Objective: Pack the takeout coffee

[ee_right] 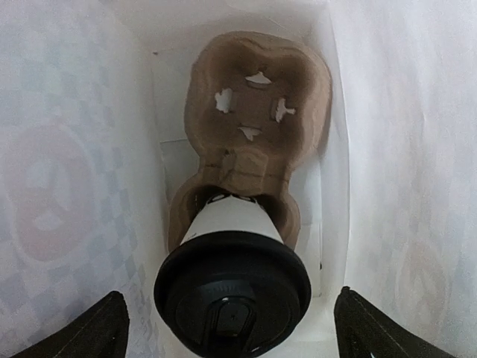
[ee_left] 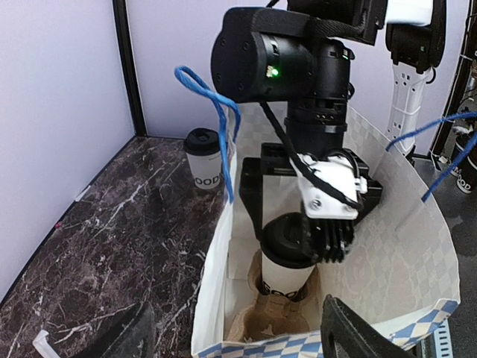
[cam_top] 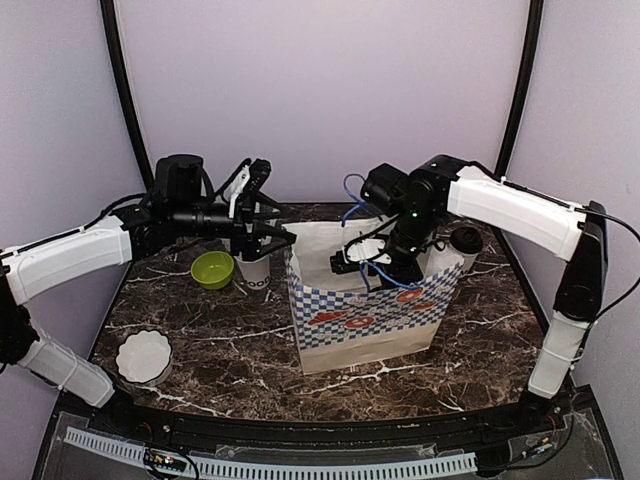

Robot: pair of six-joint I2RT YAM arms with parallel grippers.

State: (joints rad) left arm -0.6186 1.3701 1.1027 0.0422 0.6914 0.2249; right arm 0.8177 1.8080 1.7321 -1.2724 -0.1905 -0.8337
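One takeout coffee (ee_right: 232, 283), a white cup with a black lid, stands in the right pocket of the brown carrier (ee_right: 257, 97) inside the checkered paper bag (cam_top: 365, 320). My right gripper (ee_right: 232, 332) reaches down into the bag, open, with its fingers wide apart on either side of the lid and not touching it. The left wrist view shows the same cup (ee_left: 287, 261) under the right gripper (ee_left: 298, 224). A second takeout coffee (cam_top: 466, 240) stands on the table behind the bag's right side. My left gripper (cam_top: 264, 208) hovers open at the bag's left rim.
A white lettered cup stands just left of the bag, below my left gripper. A green bowl (cam_top: 212, 269) sits beside it. A white scalloped dish (cam_top: 143, 357) lies near the front left. Blue bag handles (ee_left: 216, 112) stick up.
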